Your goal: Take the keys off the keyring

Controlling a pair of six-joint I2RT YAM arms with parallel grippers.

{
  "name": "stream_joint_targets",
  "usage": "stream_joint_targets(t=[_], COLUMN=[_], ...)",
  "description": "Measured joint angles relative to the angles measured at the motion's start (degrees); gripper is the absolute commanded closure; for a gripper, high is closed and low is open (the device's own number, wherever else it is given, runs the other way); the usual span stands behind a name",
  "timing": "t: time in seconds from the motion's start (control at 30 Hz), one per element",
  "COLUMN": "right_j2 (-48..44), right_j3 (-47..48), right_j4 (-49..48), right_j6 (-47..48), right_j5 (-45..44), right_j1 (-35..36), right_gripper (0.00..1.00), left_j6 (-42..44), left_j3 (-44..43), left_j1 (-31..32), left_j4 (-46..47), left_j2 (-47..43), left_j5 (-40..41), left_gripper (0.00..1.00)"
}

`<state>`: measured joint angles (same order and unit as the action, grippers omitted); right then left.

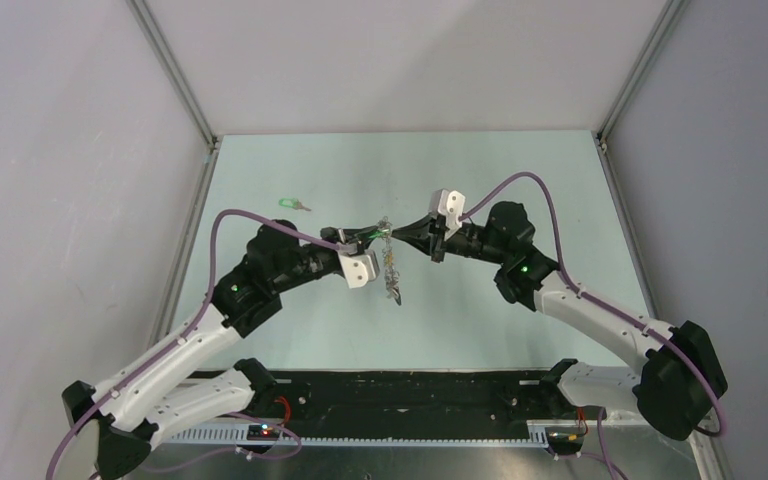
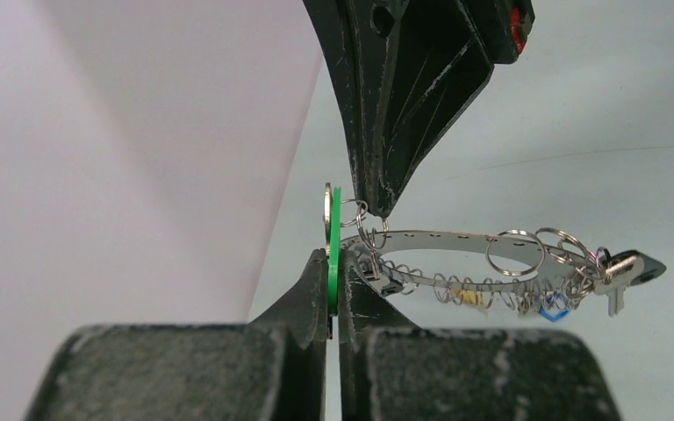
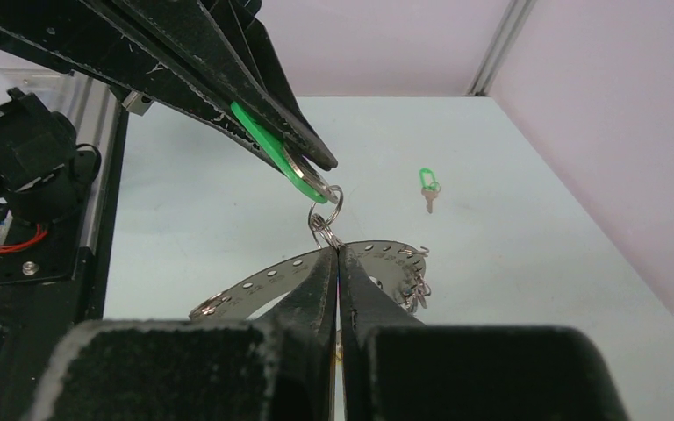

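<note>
The keyring (image 2: 456, 239), a flat silvery perforated band, hangs in the air between both grippers, above the middle of the table (image 1: 480, 330). My left gripper (image 2: 334, 263) is shut on the green plastic head of a key (image 2: 334, 230) that is joined to the band by a small split ring (image 3: 326, 215). My right gripper (image 3: 338, 253) is shut on a small ring at the keyring's band (image 3: 254, 282) right beside that split ring. Yellow (image 2: 467, 298), blue (image 2: 553, 305) and black (image 2: 641, 267) keys dangle from the band. In the top view the two grippers, left (image 1: 378, 233) and right (image 1: 400, 235), meet tip to tip, with the keyring (image 1: 392, 275) hanging below.
One loose green-headed key (image 1: 290, 205) lies on the table at the back left; it also shows in the right wrist view (image 3: 427, 186). Grey walls with metal frame posts (image 1: 175, 70) close in the table on three sides.
</note>
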<state>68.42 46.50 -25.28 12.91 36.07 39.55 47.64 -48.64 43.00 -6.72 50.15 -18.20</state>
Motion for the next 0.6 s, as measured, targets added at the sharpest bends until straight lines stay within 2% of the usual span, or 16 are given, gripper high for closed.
stream_joint_targets(t=[0.27,0.6], right_j2=[2.08,6.73], right_j3=[0.00,-1.97], right_j4=[-3.69,-20.59], right_j6=[-6.71,-27.96], right_j5=[3.39,6.40], right_j1=[-1.22,-4.31], right_gripper=[1.00,1.00], left_j6=[0.00,0.00], left_j3=[0.00,0.00], left_j1=[0.00,0.00], left_j4=[-0.37,1.18], left_j2=[-0.50,-0.72], left_j5=[-0.02,-0.02], left_gripper=[1.00,1.00])
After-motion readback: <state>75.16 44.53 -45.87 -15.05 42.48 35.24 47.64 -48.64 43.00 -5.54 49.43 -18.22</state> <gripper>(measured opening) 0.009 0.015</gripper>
